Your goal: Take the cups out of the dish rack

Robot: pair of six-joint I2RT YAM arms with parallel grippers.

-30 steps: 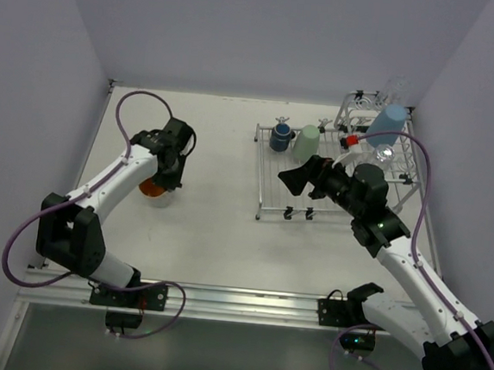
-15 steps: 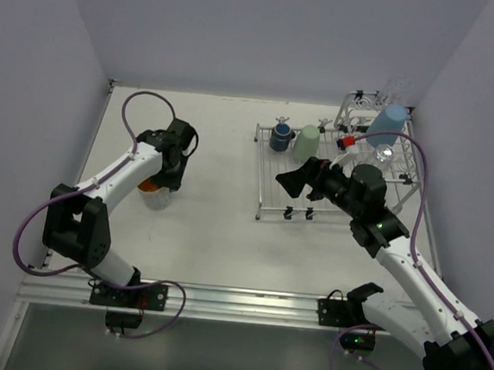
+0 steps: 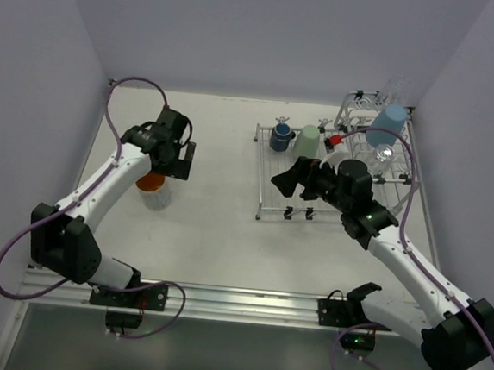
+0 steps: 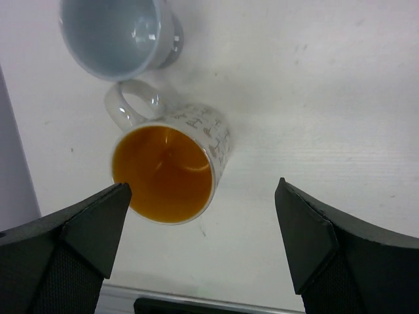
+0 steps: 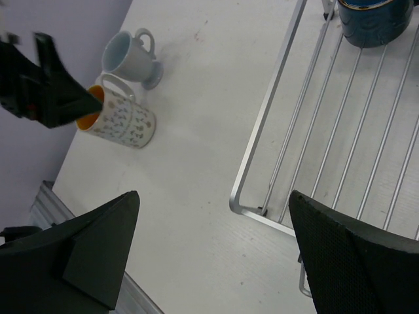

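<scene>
The whitish cup with an orange inside (image 4: 167, 170) stands free on the table left of centre, also seen as the whitish cup (image 3: 154, 189) from above. My left gripper (image 4: 203, 229) hangs open above it and holds nothing. The dish rack (image 3: 345, 172) lies at the right. It holds a dark blue mug (image 3: 280, 137), a pale green tumbler (image 3: 307, 143), a light blue tumbler (image 3: 386, 125) and a clear glass (image 3: 385, 154). My right gripper (image 5: 213, 242) is open and empty over the rack's near left corner (image 5: 262, 206).
A pale grey footed cup with a handle (image 4: 118, 33) stands right beside the whitish cup. The left wall rises close to both cups. The raised plate-holder section (image 3: 366, 105) fills the back right corner. The table's near rail (image 3: 237, 301) runs between the arm bases.
My left gripper has opened, let go of the whitish cup and risen away from it. My right arm has swung slightly left over the rack's near corner.
</scene>
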